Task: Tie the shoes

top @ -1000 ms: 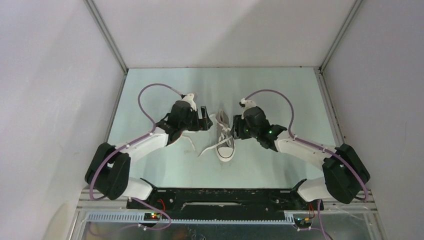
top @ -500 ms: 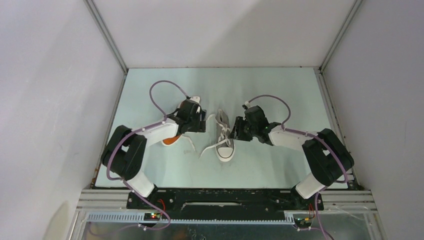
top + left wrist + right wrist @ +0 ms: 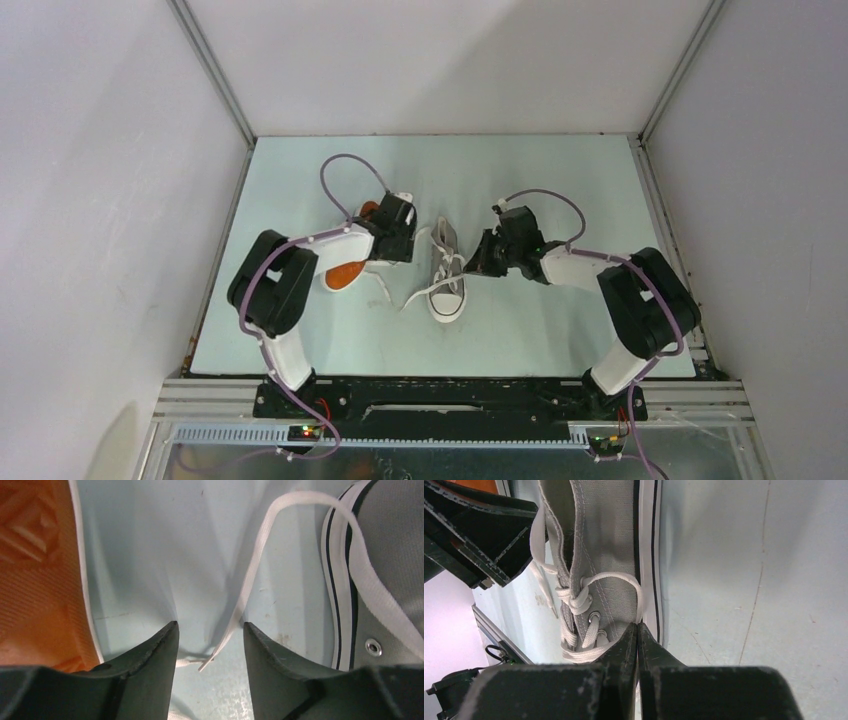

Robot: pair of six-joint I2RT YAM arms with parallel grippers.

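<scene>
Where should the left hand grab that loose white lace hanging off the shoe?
Grip the lace just above its free tip, coming down from above into the gap between the shoe and the other shoe. There the thin strip runs clear of both, right between the open left hand's fingers, so closing should pinch it.

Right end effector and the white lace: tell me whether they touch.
Touching. The right wrist view shows the right end effector shut on the white lace loop.
</scene>
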